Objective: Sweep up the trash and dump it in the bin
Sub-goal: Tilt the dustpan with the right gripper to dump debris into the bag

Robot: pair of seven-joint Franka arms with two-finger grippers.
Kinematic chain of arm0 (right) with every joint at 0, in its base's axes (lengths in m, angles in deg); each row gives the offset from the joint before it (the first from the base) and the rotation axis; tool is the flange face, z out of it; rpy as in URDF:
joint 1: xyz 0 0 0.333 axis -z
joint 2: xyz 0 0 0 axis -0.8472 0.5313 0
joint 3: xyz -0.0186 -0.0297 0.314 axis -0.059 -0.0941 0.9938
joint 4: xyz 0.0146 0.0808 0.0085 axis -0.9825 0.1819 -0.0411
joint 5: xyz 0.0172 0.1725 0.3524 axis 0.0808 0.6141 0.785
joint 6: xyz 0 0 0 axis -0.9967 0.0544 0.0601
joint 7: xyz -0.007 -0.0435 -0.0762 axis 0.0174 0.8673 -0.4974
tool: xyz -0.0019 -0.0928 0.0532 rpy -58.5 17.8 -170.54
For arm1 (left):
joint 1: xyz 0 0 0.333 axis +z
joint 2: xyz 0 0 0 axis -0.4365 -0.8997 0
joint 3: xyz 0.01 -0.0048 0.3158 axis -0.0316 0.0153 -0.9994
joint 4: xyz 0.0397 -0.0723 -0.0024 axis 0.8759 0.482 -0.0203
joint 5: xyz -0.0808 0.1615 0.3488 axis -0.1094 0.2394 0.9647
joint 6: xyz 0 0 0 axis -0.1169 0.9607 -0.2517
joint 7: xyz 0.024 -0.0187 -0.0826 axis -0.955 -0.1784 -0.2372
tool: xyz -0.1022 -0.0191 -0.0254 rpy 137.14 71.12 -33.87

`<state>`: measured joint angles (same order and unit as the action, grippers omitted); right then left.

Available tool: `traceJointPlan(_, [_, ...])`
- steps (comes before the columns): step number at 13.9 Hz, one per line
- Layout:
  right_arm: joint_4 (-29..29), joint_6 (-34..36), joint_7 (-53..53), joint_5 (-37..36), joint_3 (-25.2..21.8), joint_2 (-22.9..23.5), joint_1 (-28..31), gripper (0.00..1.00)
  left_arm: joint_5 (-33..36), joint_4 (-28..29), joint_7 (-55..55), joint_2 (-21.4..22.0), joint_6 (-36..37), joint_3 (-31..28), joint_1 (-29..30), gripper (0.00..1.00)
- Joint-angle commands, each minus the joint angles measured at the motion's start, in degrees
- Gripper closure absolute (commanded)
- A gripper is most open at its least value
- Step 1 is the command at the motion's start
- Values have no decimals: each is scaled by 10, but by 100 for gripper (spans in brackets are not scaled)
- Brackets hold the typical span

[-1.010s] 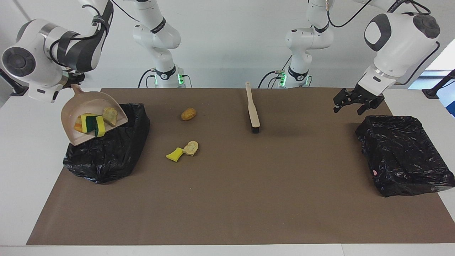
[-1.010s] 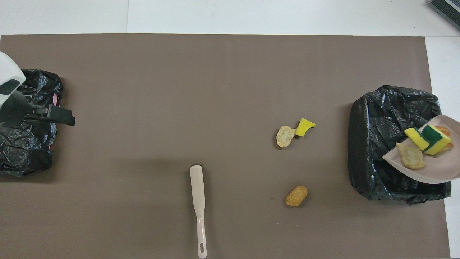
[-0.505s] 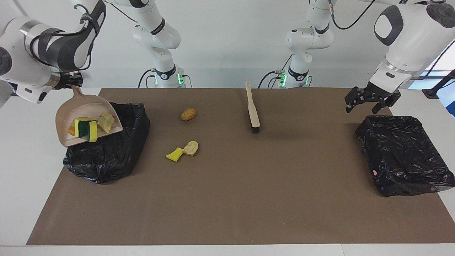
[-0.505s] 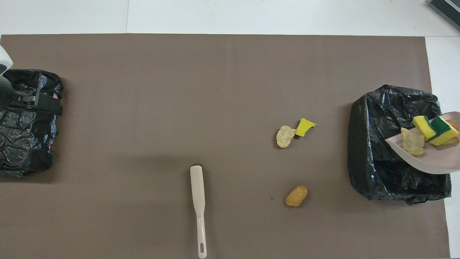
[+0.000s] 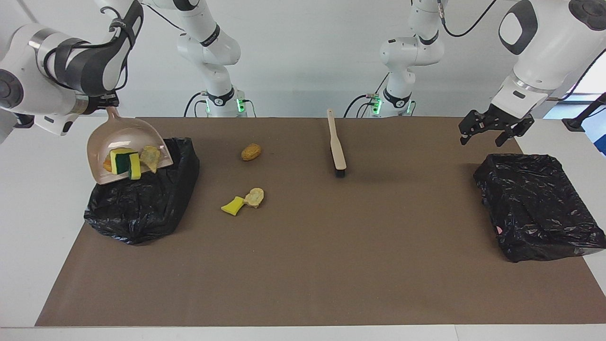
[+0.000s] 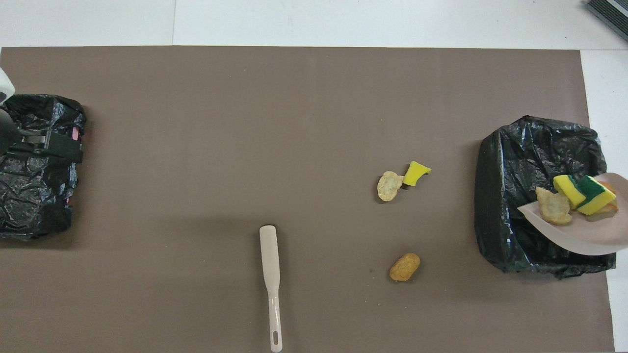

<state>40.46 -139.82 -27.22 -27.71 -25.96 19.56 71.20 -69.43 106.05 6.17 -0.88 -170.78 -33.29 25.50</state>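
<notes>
Trash first, in the facing view: we count three scraps loose on the brown mat (image 5: 303, 265) — a brown bread lump (image 5: 251, 152), a yellow sponge chunk (image 5: 232, 206) and a tan lump (image 5: 254, 197) touching it. More scraps lie in the beige dustpan (image 5: 124, 137), tilted above the black-lined bin (image 5: 142, 208) at the right arm's end: a green-and-yellow sponge (image 5: 125, 162), a tan piece (image 5: 150, 157) and something orange at its edge. We see the right gripper (image 5: 105, 102) clenched on the dustpan's handle. The left gripper (image 5: 490, 127) hangs spread wide and empty above the table near the second black-lined bin (image 5: 535, 208). One hand brush (image 5: 336, 142) lies on the mat, nearer the robots than the loose scraps.

From overhead we count again two bins, one brush (image 6: 271, 274), one dustpan (image 6: 579, 230) over its bin (image 6: 515, 186), and three loose scraps. The left gripper (image 6: 46, 147) shows over the other bin (image 6: 34, 206).
</notes>
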Motion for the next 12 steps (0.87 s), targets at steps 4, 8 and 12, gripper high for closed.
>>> traceJointPlan(4, [-84,62,-104,57,-4,47,16,100,10,19,6,28,21,1,1,0])
traceJointPlan(8, [-77,60,29,13,4,45,6,100,10,49,7,47,22,1,-3,0])
traceJointPlan(12, [-66,-45,173,-77,5,45,2,100,10,49,4,48,22,1,-4,0])
